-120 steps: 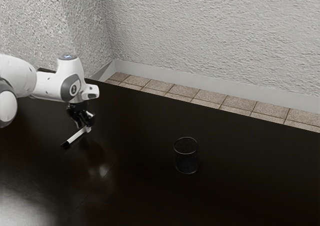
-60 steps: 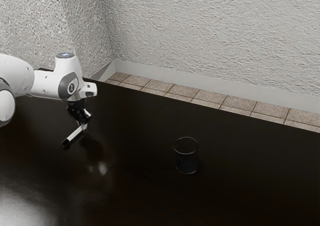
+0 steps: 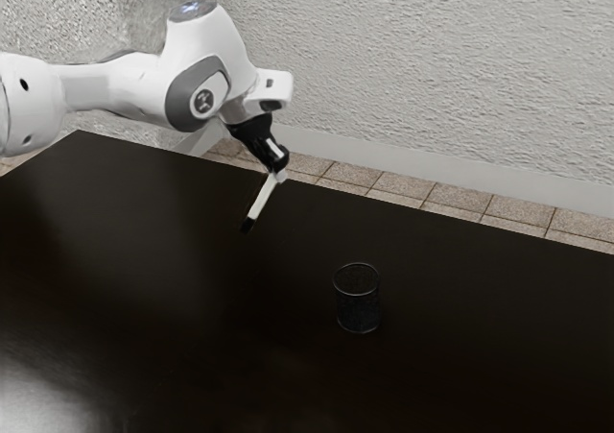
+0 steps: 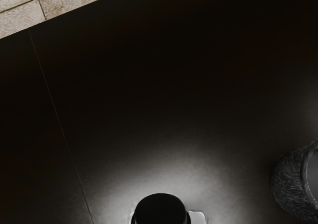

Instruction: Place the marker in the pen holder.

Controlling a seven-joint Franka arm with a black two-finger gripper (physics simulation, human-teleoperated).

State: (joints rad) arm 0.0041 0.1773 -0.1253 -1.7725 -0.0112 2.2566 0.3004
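My gripper [image 3: 277,174] is raised above the table in the exterior view, shut on the white marker [image 3: 262,199]. The marker hangs at a slant with its black end lowest, above the table and up and left of the pen holder. The dark mesh pen holder [image 3: 358,303] stands upright on the table. In the wrist view the marker's black end [image 4: 161,209] is large under the hand, and the pen holder [image 4: 293,184] stands off to one side, partly cut off.
The dark table [image 3: 144,251] extends beneath the arm. Its far edge borders a tiled floor [image 3: 379,183], with a rough grey wall behind.
The arm has lifted and swung toward the exterior view's right, carrying the marker higher and nearer the pen holder. The marker hangs more steeply now. The pen holder has not moved.
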